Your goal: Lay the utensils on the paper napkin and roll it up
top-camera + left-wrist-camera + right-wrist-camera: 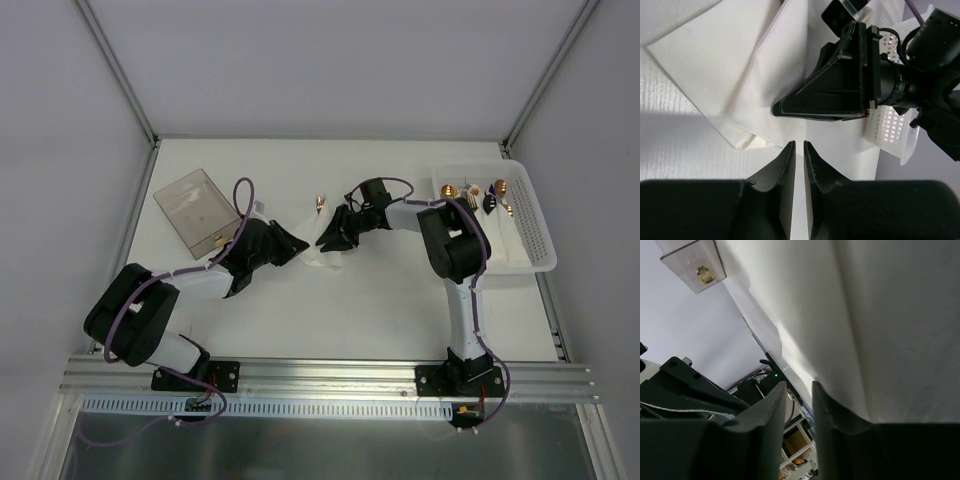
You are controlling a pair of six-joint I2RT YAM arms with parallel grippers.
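Note:
The paper napkin [322, 258] [735, 70] lies partly folded on the table between my two grippers, with loose layers overlapping. A copper utensil tip [320, 203] pokes out just beyond it. More copper utensils [470, 190] sit in the white basket. My left gripper [293, 243] [799, 146] hovers at the napkin's near edge. It is all but shut, with a thin slit between the fingers and nothing in it. My right gripper [330, 238] [796, 389] is open and empty, and the napkin [880, 315] drapes against the outside of one finger. In the left wrist view its closed-looking black fingers [805, 106] rest on the napkin.
A clear plastic box [195, 208] [690, 262] with a gold latch stands at the back left. The white perforated basket [535, 225] [887, 125] stands at the right edge. The two grippers are close together at the table's middle.

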